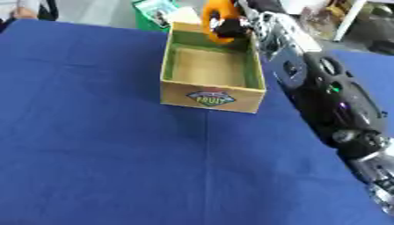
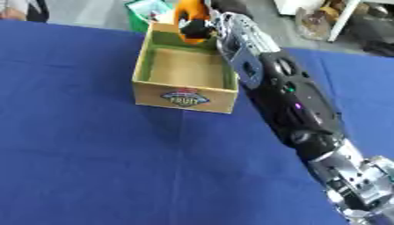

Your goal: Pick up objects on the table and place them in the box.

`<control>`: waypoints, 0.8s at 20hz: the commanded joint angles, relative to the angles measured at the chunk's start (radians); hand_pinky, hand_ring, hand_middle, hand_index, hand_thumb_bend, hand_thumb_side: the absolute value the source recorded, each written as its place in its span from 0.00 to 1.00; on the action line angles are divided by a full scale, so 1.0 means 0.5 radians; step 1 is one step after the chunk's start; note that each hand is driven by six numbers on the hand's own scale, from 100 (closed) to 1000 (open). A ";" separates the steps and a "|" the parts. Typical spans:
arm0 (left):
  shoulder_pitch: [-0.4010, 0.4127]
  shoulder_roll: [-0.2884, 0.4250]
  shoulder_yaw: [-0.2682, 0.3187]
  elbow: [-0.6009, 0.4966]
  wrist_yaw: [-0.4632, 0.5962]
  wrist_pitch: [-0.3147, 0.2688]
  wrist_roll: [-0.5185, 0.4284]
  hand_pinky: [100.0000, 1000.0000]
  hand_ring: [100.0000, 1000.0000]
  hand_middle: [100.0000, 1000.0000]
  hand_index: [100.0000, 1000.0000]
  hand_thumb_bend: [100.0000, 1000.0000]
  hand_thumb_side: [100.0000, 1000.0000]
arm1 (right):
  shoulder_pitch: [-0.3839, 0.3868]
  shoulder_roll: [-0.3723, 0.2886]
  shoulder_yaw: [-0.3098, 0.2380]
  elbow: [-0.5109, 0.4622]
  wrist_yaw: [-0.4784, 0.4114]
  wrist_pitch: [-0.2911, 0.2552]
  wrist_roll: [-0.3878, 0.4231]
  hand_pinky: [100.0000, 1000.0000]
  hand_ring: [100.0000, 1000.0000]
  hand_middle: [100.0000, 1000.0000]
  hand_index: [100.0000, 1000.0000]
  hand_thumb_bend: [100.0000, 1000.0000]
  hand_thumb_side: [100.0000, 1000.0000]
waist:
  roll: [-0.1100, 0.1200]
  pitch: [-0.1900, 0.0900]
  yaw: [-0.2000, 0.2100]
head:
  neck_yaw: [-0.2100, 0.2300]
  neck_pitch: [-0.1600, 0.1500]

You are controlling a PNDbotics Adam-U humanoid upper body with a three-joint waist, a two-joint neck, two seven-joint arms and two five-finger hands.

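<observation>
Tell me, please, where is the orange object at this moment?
The orange object is held in the right hand above the far end of the box, near the top middle of the left eye view.

Box (image 1: 212,93) on table (image 1: 92,145); right hand (image 1: 229,27) with object (image 1: 215,11) above box's far end.

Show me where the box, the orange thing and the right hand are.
box (image 1: 212,97): left eye view, front wall.
orange thing (image 1: 218,11): left eye view, upper part.
right hand (image 1: 231,27): left eye view, dark fingers round the orange thing.
</observation>
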 commanded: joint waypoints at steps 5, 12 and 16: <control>-0.013 0.016 -0.006 -0.044 0.012 -0.005 -0.015 0.41 0.27 0.34 0.60 0.00 0.77 | -0.051 0.048 -0.016 0.187 0.011 -0.068 -0.028 0.73 0.73 0.41 0.69 0.00 0.51 | 0.025 -0.022 0.009 | -0.030 -0.024; -0.013 0.010 -0.009 -0.044 0.016 -0.004 -0.020 0.41 0.27 0.34 0.60 0.00 0.77 | -0.081 0.120 -0.024 0.361 0.073 -0.096 -0.037 0.81 0.87 0.61 0.85 0.13 0.56 | 0.030 -0.021 0.015 | -0.052 -0.023; -0.013 0.009 -0.011 -0.044 0.018 -0.003 -0.021 0.41 0.27 0.34 0.60 0.00 0.77 | -0.083 0.137 -0.032 0.401 0.088 -0.125 0.052 0.84 0.92 0.70 0.91 0.27 0.55 | 0.025 -0.022 0.017 | -0.054 -0.018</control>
